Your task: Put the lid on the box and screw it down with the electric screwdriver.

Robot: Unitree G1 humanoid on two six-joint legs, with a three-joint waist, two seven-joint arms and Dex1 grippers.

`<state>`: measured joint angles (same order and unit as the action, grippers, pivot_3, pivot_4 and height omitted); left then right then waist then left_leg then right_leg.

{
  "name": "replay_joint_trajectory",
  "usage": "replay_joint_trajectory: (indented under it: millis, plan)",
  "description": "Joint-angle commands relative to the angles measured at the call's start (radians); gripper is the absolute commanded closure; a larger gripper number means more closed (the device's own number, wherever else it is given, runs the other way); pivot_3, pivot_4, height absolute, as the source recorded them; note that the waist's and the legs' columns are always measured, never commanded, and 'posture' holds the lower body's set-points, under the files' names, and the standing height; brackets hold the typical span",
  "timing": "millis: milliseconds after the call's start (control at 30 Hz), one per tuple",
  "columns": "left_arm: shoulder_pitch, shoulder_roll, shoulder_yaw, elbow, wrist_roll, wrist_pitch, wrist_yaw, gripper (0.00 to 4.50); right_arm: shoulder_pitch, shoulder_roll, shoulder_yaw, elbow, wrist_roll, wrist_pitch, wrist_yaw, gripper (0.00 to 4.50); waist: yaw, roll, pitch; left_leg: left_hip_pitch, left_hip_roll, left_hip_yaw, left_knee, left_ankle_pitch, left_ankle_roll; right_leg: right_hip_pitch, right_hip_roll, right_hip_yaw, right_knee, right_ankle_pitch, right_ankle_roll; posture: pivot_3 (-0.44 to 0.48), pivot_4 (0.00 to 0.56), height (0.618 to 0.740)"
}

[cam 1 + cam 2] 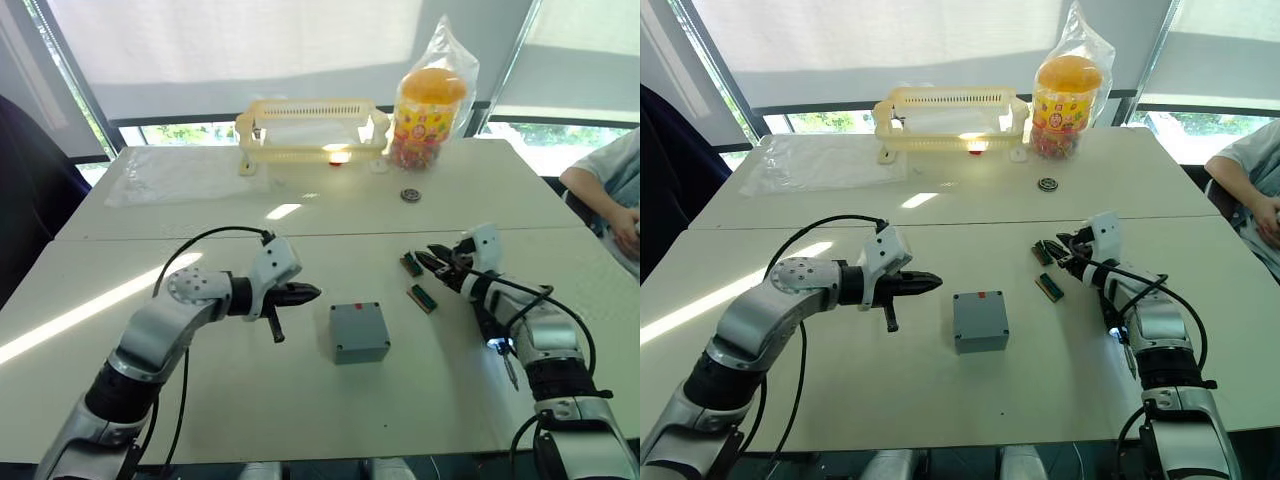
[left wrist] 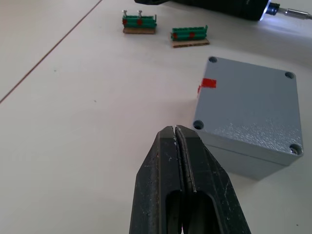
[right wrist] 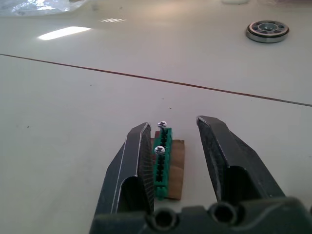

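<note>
The grey box [image 1: 359, 332] stands mid-table with the flat lid [image 2: 253, 105] lying on top, its corner holes showing and a red mark [image 2: 208, 83] on one side. My left gripper [image 1: 310, 293] is shut and empty, its tips just left of the box and pointing at it. My right gripper [image 3: 173, 131] is open, its fingers either side of a green connector piece [image 3: 163, 163] that holds two small screws. The black electric screwdriver [image 2: 243, 7] lies on the table by my right forearm, its tip light on and its thin bit [image 1: 511, 372] pointing toward the front edge.
A second green connector piece [image 1: 421, 298] lies between the box and my right gripper. A yellow basket [image 1: 310, 125], a candy jar in a plastic bag [image 1: 430, 110], a round metal part [image 1: 410, 195] and a clear plastic sheet [image 1: 180, 175] sit further back. A person's arm [image 1: 605, 195] rests at the right edge.
</note>
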<state>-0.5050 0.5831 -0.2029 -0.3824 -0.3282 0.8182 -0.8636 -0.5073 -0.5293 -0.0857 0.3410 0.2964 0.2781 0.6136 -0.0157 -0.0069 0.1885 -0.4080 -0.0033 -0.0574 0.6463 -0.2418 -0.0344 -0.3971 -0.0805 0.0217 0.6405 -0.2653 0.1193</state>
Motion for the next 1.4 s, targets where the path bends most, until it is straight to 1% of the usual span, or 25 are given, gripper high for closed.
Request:
replay_joint_trajectory:
  millis: [33,300,633,733,767,800,1400]
  plan:
    - [-0.005,0.007,-0.002,-0.047,-0.008,0.000,0.014,4.50,0.001,0.007,-0.013,-0.027,-0.008,-0.017,0.002,2.99,0.002,0.000,0.000,0.000,0.000,0.000,0.000,0.000,0.000,0.000,0.000,0.000,0.000,0.000,0.000,0.000,0.150,0.740]
    - [-0.009,0.009,-0.023,-0.039,-0.007,-0.011,0.021,4.50,0.012,0.030,-0.005,-0.028,-0.028,0.003,-0.010,2.99,0.000,0.000,0.000,0.000,0.000,0.000,0.000,0.000,0.000,0.000,0.000,0.000,0.001,0.000,0.000,0.000,0.150,0.740]
    - [-0.005,0.010,-0.030,-0.026,0.003,-0.031,0.019,4.50,0.005,0.052,-0.020,0.012,-0.035,0.006,-0.018,2.99,0.000,0.000,0.000,0.000,0.000,0.000,0.000,0.000,0.000,0.000,0.000,0.000,0.001,0.000,0.000,0.000,0.150,0.740]
    - [-0.004,0.011,-0.029,-0.028,0.001,-0.032,0.019,4.50,0.002,0.055,-0.017,0.023,-0.042,-0.001,-0.021,3.86,-0.001,0.000,0.000,0.000,0.000,0.000,0.000,0.000,0.000,0.000,0.000,0.000,0.001,0.000,0.000,0.000,0.150,0.740]
    - [-0.004,0.012,-0.028,-0.028,0.001,-0.032,0.018,4.50,0.000,0.057,-0.017,0.025,-0.043,-0.003,-0.022,4.33,-0.001,0.000,0.000,0.000,0.000,0.000,0.000,0.000,0.000,0.000,0.000,0.000,0.001,0.000,0.000,0.000,0.150,0.740]
    - [-0.004,0.013,-0.028,-0.027,0.000,-0.033,0.018,4.50,-0.001,0.058,-0.017,0.027,-0.044,-0.005,-0.025,4.45,-0.001,0.000,0.000,0.000,0.000,0.000,0.000,0.000,0.000,0.000,0.000,0.000,0.001,0.000,0.000,0.000,0.150,0.740]
    - [-0.019,0.007,-0.056,-0.010,0.005,-0.046,0.022,4.50,0.011,0.048,-0.038,-0.023,-0.026,0.021,-0.024,4.45,0.000,0.000,0.000,0.000,0.000,0.000,0.000,0.000,0.000,0.000,0.000,0.000,0.001,0.000,0.000,0.000,0.150,0.740]
